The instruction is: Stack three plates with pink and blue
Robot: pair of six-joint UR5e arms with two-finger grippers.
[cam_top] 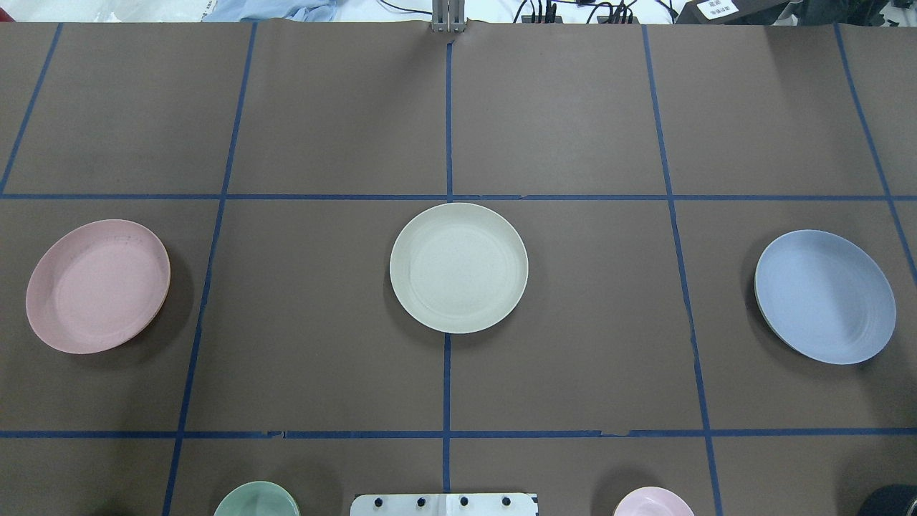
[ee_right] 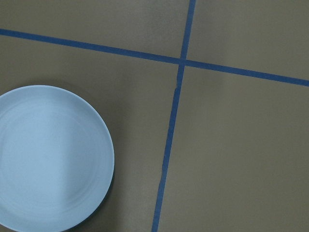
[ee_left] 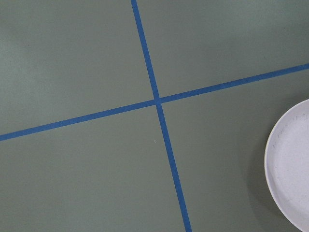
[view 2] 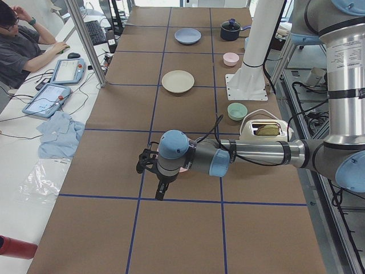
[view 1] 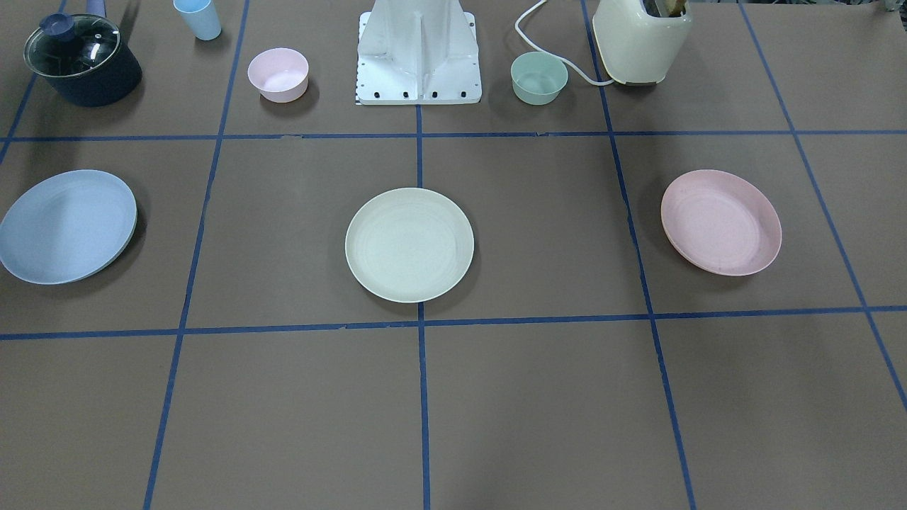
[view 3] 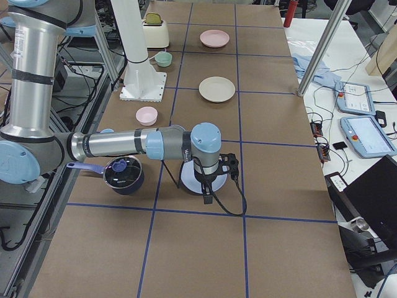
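Nearest the robot we see its white base (cam_top: 444, 504) on the brown table (cam_top: 322, 337), with a green bowl (cam_top: 256, 501) to its left and a pink bowl (cam_top: 652, 503) to its right. A toaster (view 1: 641, 42) stands further left of the green bowl, and a cup (view 1: 198, 20) and a lidded pot (view 1: 81, 60) stand further right of the pink one. Farther out, the three plates lie flat in one row, well apart, none stacked. The pink plate (cam_top: 98, 285) is at the left, the cream plate (cam_top: 458, 267) is in the middle on a line of blue tape (cam_top: 447, 380), and the blue plate (cam_top: 824, 296) is at the right. The left gripper (view 2: 158, 181) hangs over the table by the pink plate, whose rim shows at the right edge of its wrist view. The right gripper (view 3: 206, 189) hangs over the blue plate, which fills the lower left of its wrist view. We see both grippers only from the table's ends, so we cannot tell whether their fingers are spread or closed, but neither touches a plate.
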